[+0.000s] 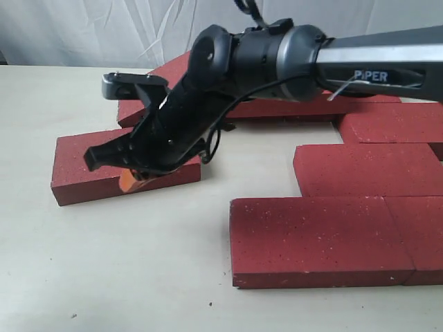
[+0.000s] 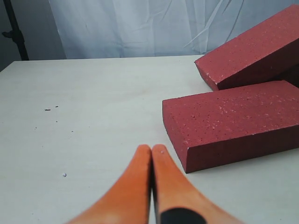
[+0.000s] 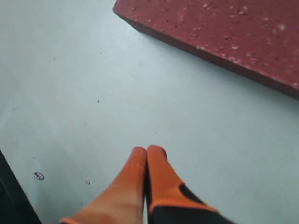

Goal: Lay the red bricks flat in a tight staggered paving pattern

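Left claw (image 2: 152,150) and right claw (image 3: 146,150) both pinched closed, empty. Right one's up in the air near a loose red brick (image 1: 83,162).

Pale beige table (image 1: 104,277) w/ white curtain (image 1: 83,28) behind

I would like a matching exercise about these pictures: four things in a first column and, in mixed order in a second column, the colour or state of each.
Column 1:
1. red bricks
2. left gripper
3. table
4. curtain

Column 2:
a. white, hanging at the back
b. shut, orange
c. dark red with white speckles
d. pale beige

Pairs: 1-c; 2-b; 3-d; 4-a
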You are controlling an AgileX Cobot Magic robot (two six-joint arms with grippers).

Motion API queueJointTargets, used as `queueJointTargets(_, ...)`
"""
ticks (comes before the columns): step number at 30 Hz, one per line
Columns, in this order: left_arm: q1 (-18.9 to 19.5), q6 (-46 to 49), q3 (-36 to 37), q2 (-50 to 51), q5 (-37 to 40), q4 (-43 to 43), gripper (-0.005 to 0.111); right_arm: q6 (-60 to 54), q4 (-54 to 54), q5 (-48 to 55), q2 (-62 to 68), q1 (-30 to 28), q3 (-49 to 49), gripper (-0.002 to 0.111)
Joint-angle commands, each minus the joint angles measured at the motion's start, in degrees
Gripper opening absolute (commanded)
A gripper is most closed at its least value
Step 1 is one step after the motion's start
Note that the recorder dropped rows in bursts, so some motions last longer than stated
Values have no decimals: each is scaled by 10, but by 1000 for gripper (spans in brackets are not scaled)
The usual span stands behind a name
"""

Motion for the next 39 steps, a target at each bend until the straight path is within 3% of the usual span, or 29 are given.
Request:
queueJointTargets(1,-3,-3,2,-3,-5,2,0,-2,-6,48,-18,-40,-4,-1)
queueJointTargets(28,-3,-3,2,-3,-5,2,0,-2,-47,161,-44,-241,3,-1)
queueJointTargets(34,-3,-3,2,-3,-5,2,0,-10,-47,109,-88,-312,113,-1)
queueJointTargets(39,-3,-3,2,-3,-5,2,0,-22,-47,76,-164,-424,196,-1)
